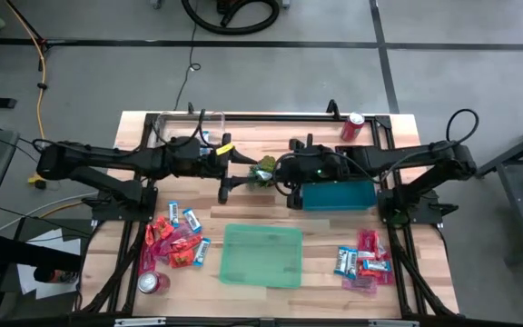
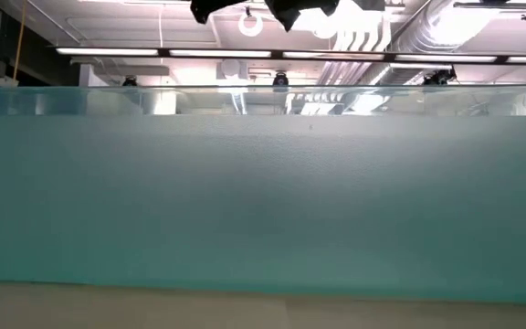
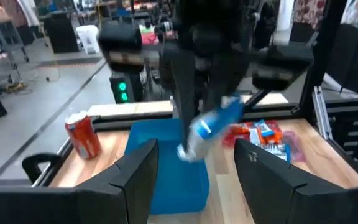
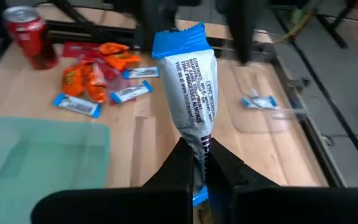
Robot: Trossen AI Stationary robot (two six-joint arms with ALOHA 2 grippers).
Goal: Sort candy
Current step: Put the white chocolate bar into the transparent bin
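Right gripper (image 4: pixel 199 163) clamped on blue-and-white candy (image 4: pixel 191 87), raised mid-table; left gripper (image 3: pixel 194 165) half open, empty, facing it

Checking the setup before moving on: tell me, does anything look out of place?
Mostly tidy. One oddity: a single blue-and-white candy lies alone in the clear tray, apart from both piles. The right gripper pinches another blue-and-white candy upright.

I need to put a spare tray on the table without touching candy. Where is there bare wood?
Bare wood lies between the green tray and the right candy pile, and along the front edge below that tray. The left candy pile with its soda can crowds the front left; the grippers meet over mid-table.
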